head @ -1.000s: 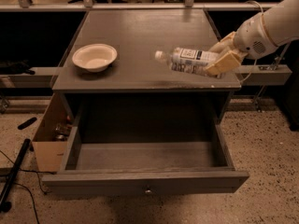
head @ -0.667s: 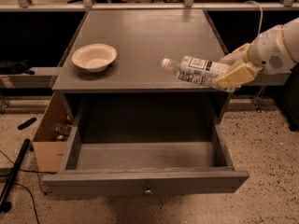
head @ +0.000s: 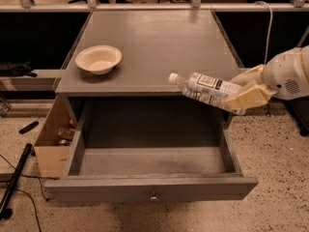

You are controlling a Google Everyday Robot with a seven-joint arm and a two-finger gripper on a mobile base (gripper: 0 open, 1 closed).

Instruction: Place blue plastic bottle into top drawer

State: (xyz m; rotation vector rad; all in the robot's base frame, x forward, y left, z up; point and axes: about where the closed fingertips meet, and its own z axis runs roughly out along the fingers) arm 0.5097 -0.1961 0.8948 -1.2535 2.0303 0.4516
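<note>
Holding the bottle (head: 207, 88) by its base end, the gripper (head: 246, 87) sits just off the front right corner of the tabletop (head: 159, 33), with one finger on the far side and one on the near side of the bottle and both closed against it. The bottle lies nearly sideways, with the white cap pointing left and slightly up. It hangs in the air just in front of the tabletop's front edge, over the right rear part of the open drawer (head: 120, 190). It touches neither the tabletop nor the drawer.

Gripping the base probably keeps the fingers on the outer side, so the bottle can go down into the drawer cap end first without the arm (head: 289, 74) crossing the tabletop. The drawer is pulled fully out, which leaves its bare floor open from above.

Compared with one second ago, the bottle has come off the area above the tabletop's right edge. It has moved forward past the front edge and dropped lower, and the cap end has tipped up a little. The bowl (head: 98, 58) near the left edge and the box (head: 50, 149) beside the drawer have not moved.
</note>
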